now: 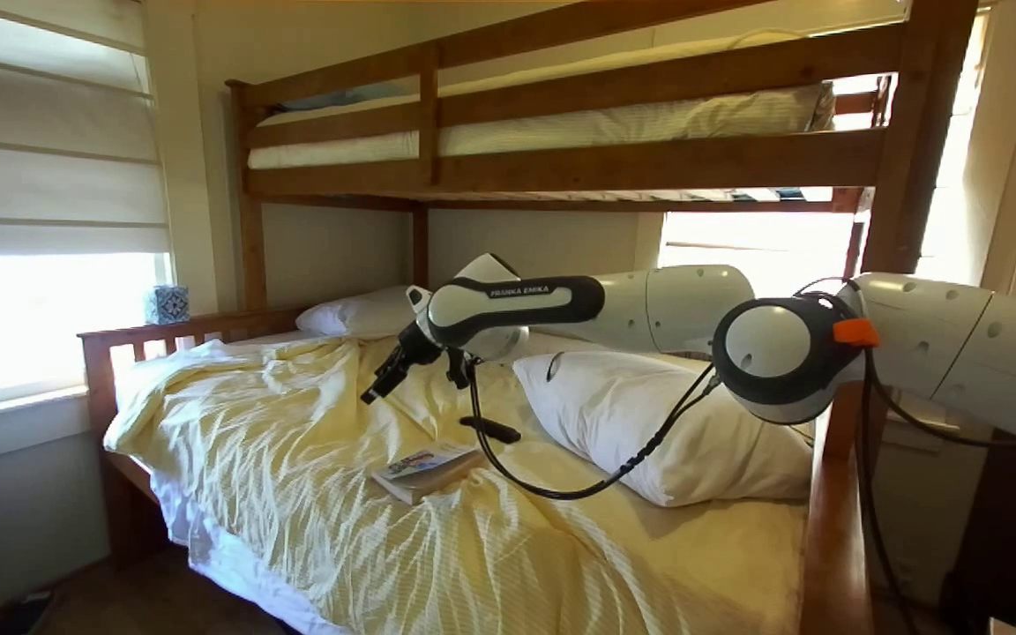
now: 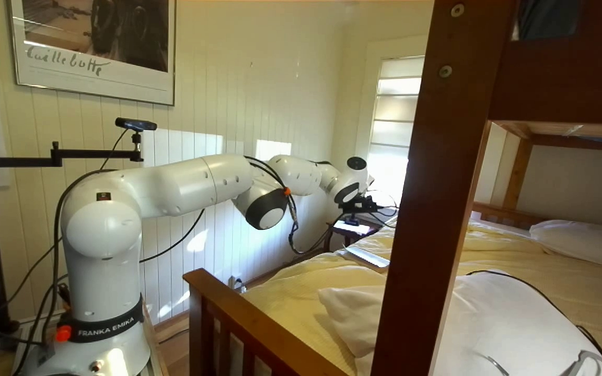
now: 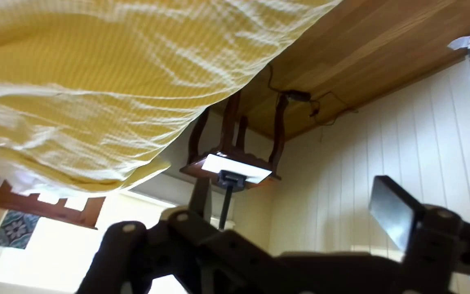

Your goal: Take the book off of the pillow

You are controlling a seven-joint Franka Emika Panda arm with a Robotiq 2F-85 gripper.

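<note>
The book [image 1: 427, 471], thin with a pale printed cover, lies flat on the yellow blanket, apart from the pillow. In an exterior view the book [image 2: 368, 257] shows beside the bedpost. The large plump white pillow [image 1: 676, 423] lies creased near the bed's end rail; it also shows in an exterior view [image 2: 515, 324], partly hidden by the post. My gripper [image 1: 389, 377] hangs above the blanket, tilted down, beyond the book; it also appears in an exterior view [image 2: 358, 205]. In the wrist view my gripper [image 3: 296, 208] has fingers wide apart with nothing between them. Book and pillow are out of that view.
A black remote-like object [image 1: 490, 429] lies between book and pillow. A flatter white pillow [image 1: 362, 311] lies at the back. The upper bunk [image 1: 561, 163] overhangs the bed, and a thick post [image 2: 431, 188] stands beside it. A small table [image 3: 239, 167] stands beyond the bed.
</note>
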